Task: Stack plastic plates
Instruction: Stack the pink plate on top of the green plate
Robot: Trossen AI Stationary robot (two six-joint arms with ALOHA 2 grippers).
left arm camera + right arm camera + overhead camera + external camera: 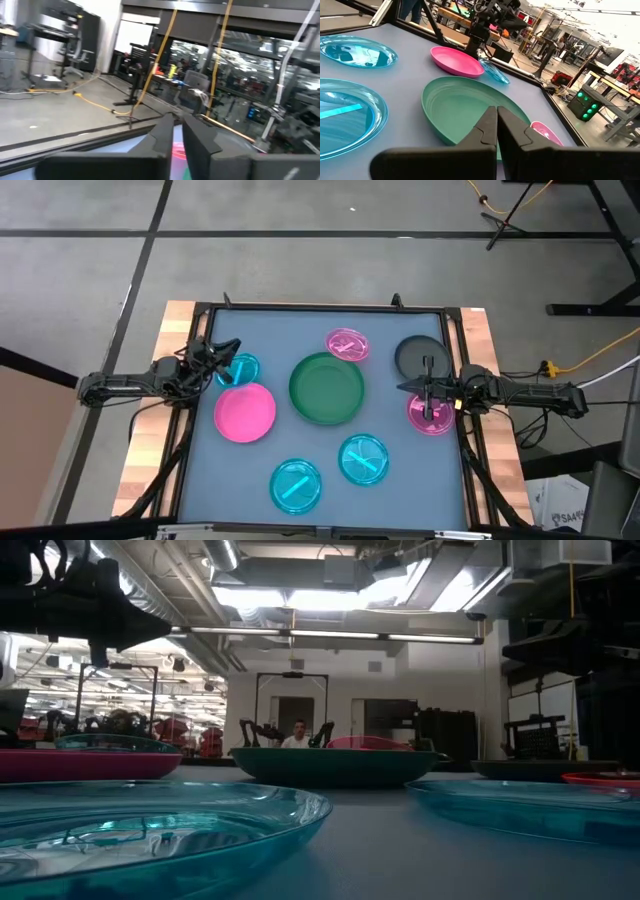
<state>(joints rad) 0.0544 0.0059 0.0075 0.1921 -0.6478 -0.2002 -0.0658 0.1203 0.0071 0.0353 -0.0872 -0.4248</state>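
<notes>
Left pincer (228, 360) is at the left edge of the bench (390, 480), hovering above a small translucent cyan plate (240, 369) that is tilted against the opaque pink plate (245, 412). Right pincer (428, 395), its fingers together and holding nothing, hangs over a translucent pink plate (430, 414) at the right edge, just beside the dark grey plate (418, 354). Dark green plate (327, 388) lies in the middle, another translucent pink plate (347, 344) behind it, and two translucent cyan plates (296, 485) near the front edge.
</notes>
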